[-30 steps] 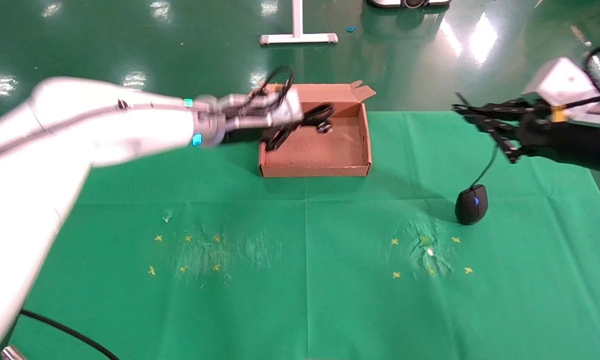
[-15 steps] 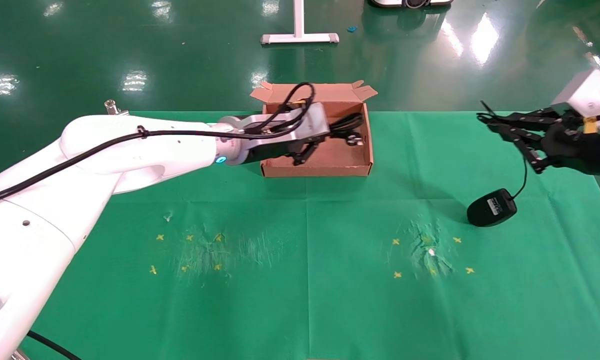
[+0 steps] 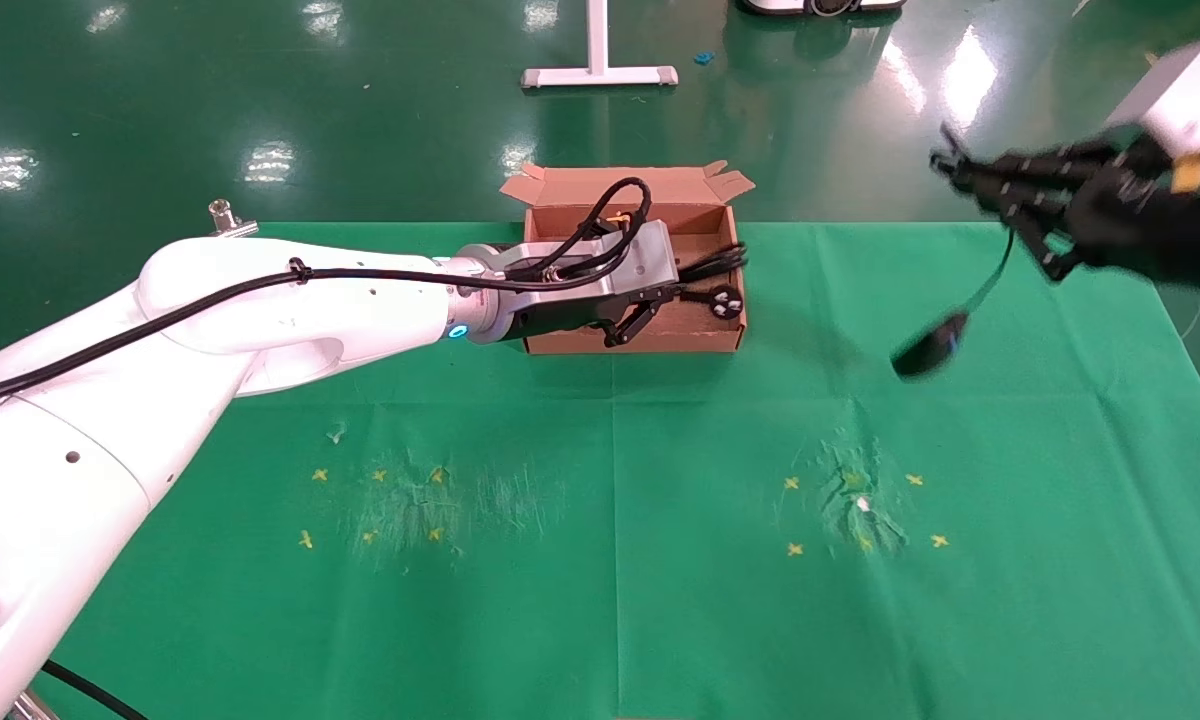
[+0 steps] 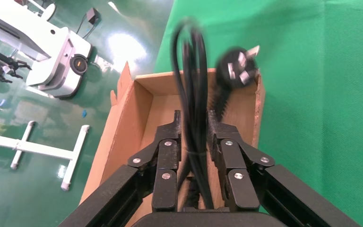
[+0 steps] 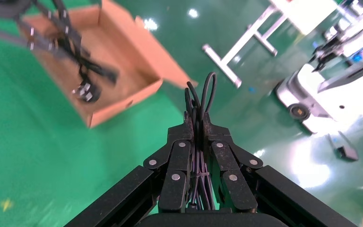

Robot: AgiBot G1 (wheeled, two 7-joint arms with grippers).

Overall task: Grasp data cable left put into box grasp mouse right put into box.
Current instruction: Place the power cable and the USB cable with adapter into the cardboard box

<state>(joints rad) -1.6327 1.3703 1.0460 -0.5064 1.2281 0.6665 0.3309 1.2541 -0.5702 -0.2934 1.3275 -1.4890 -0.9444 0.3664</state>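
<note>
Green cloth covers the desk [image 3: 610, 600], with yellow cross marks [image 3: 370, 510] and scuffed patches on its near half; polished green floor lies beyond.

Left tool [image 3: 650, 305]: reaches from the near left over the left wall of the cardboard box [image 3: 630, 342]. The left wrist view shows its fingers [image 4: 166, 161] closed on the data cable [image 4: 194, 109], gripping the bundled loop about mid-length. The three-pin plug [image 3: 725, 300] hangs at the box's right wall, at or just over the rim; the loop's far end also pokes past that wall. Judgement: the bundle is semi-stiff and springy, light, not fragile. The mid-bundle grip is sound, but the ends may snag on the rim on release.

Right tool [image 3: 1000, 185]: raised well to the right of the box, over the desk's far right edge. The right wrist view shows its fingers [image 5: 179, 161] closed on the coiled mouse cord [image 5: 201, 101], not on the body. The mouse [image 3: 928, 347] hangs below on the cord, clear of the cloth. Judgement: the cord is thin, limp and smooth, so the body swings freely and will be hard to place. The body is smooth plastic; a grip across its sides would give better control. Risk: the cord slipping, or the mouse striking the box wall.
</note>
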